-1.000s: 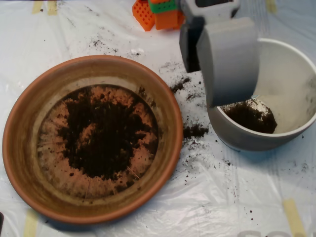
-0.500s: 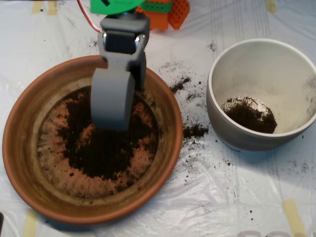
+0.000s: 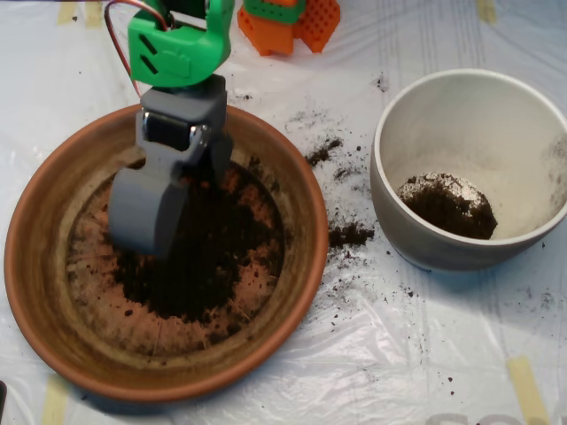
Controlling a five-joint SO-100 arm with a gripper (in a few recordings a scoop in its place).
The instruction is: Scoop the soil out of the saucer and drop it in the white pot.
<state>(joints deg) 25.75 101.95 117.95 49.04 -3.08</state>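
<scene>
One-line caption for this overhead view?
Grey scoop lowering toward soil in the saucer; white pot holds some.

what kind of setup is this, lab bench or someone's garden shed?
Most likely a lab or hobby tabletop test rig, not a shed. The table is covered in taped-down clear plastic sheeting, a 3D-printed green and grey arm ends in a scoop over the terracotta saucer, and loose soil lies scattered beside the white pot.

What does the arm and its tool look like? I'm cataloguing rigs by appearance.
The tool is a grey plastic clamshell scoop with smooth, rounded shells, hung from a boxy dark grey block. Above that sits a bright green plastic bracket with slotted cut-outs. A thin red wire loops beside the bracket. Orange gridded plastic parts lie behind it.
</scene>
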